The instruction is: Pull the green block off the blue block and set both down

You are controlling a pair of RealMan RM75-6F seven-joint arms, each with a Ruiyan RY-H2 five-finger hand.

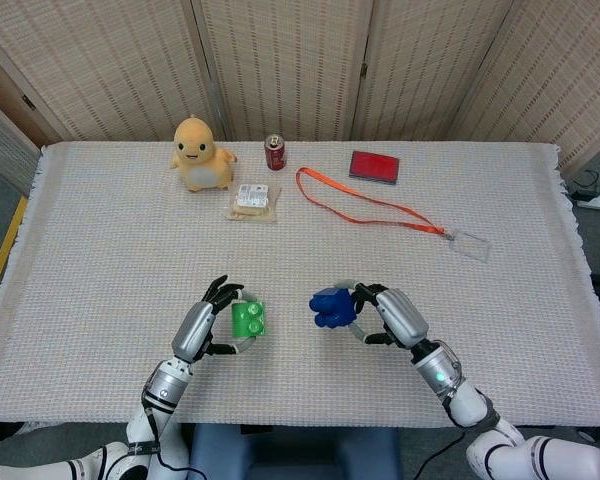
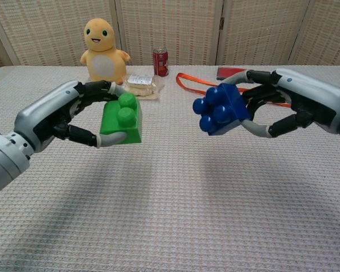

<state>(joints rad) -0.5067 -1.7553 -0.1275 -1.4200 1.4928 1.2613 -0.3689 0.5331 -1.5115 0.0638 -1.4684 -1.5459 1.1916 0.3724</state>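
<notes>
The green block and the blue block are apart, a hand's width between them, both held above the table. My left hand grips the green block with its studs up. My right hand holds the blue block tilted, its studs turned toward the left hand.
On the woven cloth at the back stand a yellow plush toy, a red can, a wrapped snack, a red wallet and an orange lanyard with a clear badge.
</notes>
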